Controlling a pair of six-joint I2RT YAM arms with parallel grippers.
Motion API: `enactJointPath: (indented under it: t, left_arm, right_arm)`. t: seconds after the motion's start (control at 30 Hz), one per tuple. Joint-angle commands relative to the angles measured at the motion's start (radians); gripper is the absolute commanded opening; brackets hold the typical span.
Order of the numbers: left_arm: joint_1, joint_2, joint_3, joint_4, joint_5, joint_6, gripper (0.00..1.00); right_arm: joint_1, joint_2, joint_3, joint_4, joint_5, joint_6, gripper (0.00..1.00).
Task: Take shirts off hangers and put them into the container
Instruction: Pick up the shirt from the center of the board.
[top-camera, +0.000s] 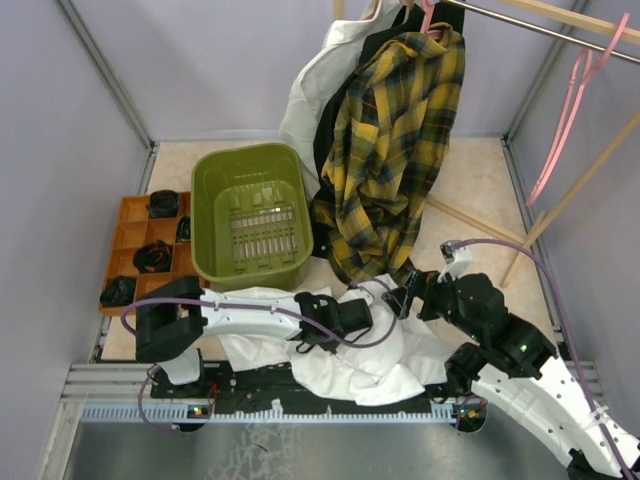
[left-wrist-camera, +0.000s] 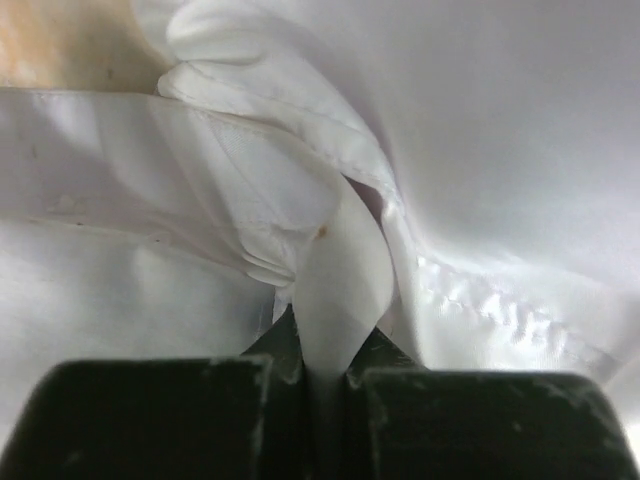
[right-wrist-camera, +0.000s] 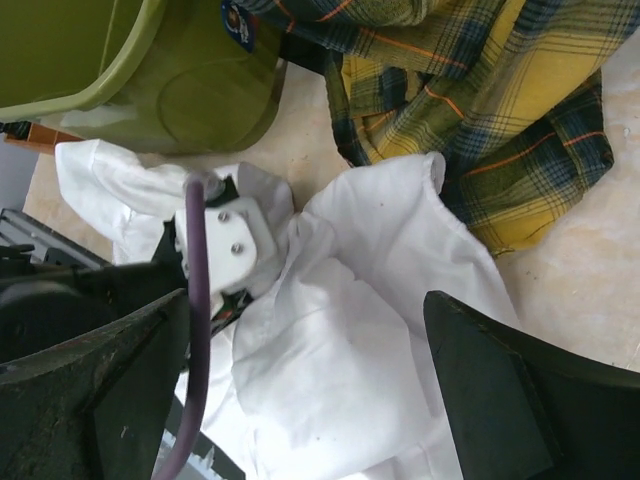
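A white shirt (top-camera: 390, 370) lies crumpled on the table's near edge. My left gripper (left-wrist-camera: 330, 350) is shut on a fold of this white shirt (left-wrist-camera: 500, 120); in the top view it (top-camera: 372, 318) sits low in the cloth. My right gripper (right-wrist-camera: 310, 400) hangs open well above the same shirt (right-wrist-camera: 340, 350), with nothing between its fingers (right-wrist-camera: 520, 390); from above it (top-camera: 408, 298) faces the left gripper. The olive-green container (top-camera: 215, 200) stands behind, left of them. A yellow-and-black plaid shirt (top-camera: 400, 150) hangs on a pink hanger (top-camera: 428, 18), its hem on the table.
Behind the plaid shirt hang a black shirt (top-camera: 335, 120) and a cream shirt (top-camera: 310, 100). A bare pink hanger (top-camera: 570, 110) hangs on the rail at the right. An orange compartment tray (top-camera: 135, 235) lies left of the container. Wooden poles (top-camera: 580, 180) lean at the right.
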Motion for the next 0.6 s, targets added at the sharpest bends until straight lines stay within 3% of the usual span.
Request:
enactJointPath:
  t: [0.0, 0.13, 0.3, 0.33, 0.4, 0.47, 0.57]
  left_arm:
    - [-0.085, -0.084, 0.083, -0.134, -0.138, -0.018, 0.00]
    - [-0.180, -0.219, 0.174, -0.157, -0.325, 0.111, 0.00]
    - [-0.186, -0.330, 0.065, 0.026, -0.210, 0.263, 0.04]
    - [-0.186, -0.332, 0.046, 0.042, -0.188, 0.257, 0.12]
    - [-0.186, -0.315, 0.026, 0.043, -0.163, 0.222, 0.35]
    - [-0.186, -0.282, 0.049, -0.014, -0.163, 0.151, 0.35]
    - [-0.186, -0.247, 0.081, -0.098, -0.219, 0.074, 0.65]
  right_arm:
    - [-0.006, -0.005, 0.002, 0.043, 0.020, 0.001, 0.97]
    - [-0.006, 0.007, 0.001, 0.037, 0.027, 0.015, 0.97]
    - [-0.006, 0.024, 0.005, 0.036, 0.027, 0.011, 0.98]
    - [-0.006, 0.023, 0.006, 0.035, 0.032, 0.011, 0.98]
    - [-0.006, 0.018, 0.008, 0.028, 0.044, 0.013, 0.98]
    - [-0.006, 0.011, 0.010, 0.025, 0.048, 0.015, 0.98]
    - [-0.006, 0.003, 0.007, 0.028, 0.051, 0.017, 0.98]
